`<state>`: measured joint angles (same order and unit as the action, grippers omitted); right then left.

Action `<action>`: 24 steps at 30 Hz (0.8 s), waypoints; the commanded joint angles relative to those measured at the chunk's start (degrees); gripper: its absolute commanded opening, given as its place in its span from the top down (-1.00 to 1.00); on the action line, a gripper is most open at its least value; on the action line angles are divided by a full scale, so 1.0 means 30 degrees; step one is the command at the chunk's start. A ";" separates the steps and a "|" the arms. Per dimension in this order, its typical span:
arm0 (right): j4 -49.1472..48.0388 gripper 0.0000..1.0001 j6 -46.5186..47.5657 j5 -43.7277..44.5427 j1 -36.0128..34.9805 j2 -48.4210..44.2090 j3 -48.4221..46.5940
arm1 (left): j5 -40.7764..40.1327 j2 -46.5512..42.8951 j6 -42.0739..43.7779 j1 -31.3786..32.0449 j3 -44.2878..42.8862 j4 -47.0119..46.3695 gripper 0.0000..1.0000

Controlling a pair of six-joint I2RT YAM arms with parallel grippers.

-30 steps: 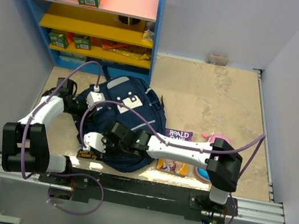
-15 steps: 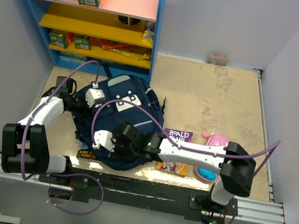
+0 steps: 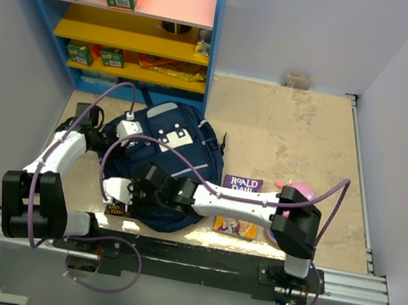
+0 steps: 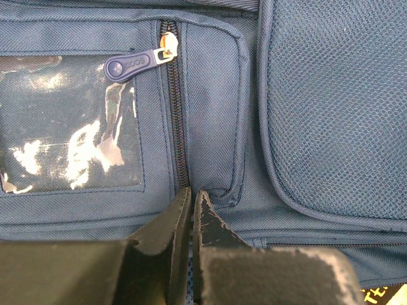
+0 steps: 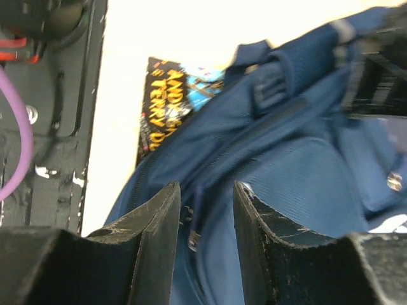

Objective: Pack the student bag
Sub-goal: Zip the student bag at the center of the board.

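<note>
While lying flat on the table (image 3: 287, 128) between both arms, just below the shelf unit (image 3: 216, 28), the student bag (image 3: 178, 144) is being steadied, seemingly for opening.
- Left gripper (image 4: 192, 202): jaws pinching nearly together on fabric at the lower end of the front pocket zipper (image 4: 175, 127), apparently anchoring the bag against pull.
- Right gripper (image 5: 206, 210): jaws standing partway apart, gripping nothing, straddling a zip seam at the bag's near edge.
- Paperback (image 5: 166, 95): lying partly under that edge, awaiting packing.
- Second book (image 3: 243, 185) and pink pencil case (image 3: 298, 190): waiting beside the bag.
</note>
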<state>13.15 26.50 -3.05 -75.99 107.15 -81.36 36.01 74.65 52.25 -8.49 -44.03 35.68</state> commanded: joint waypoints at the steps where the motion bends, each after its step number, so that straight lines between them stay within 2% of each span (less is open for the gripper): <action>1: 0.0771 0.20 0.1244 -0.0829 -0.0130 0.0375 -0.0740 | 0.0507 -0.0333 0.0455 -0.0041 -0.0499 0.0587 1.00; 12: 0.1096 0.28 0.1156 -0.0273 0.0455 0.0698 -0.0301 | 0.0419 -0.0392 0.0484 -0.0041 -0.0265 0.0382 1.00; 18: 0.1801 0.52 0.1537 -0.0449 0.0456 0.0435 -0.0011 | 0.0389 -0.0392 0.0425 -0.0012 -0.0235 0.0265 1.00; 24: 0.2238 0.56 0.1625 0.0049 0.0456 0.1341 -0.0710 | 0.0419 -0.0333 0.0396 -0.0041 -0.0264 0.0322 1.00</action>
<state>15.66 30.46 -4.91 -75.35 109.86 -81.45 36.03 74.65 52.69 -8.49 -44.03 35.73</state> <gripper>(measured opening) 0.223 0.074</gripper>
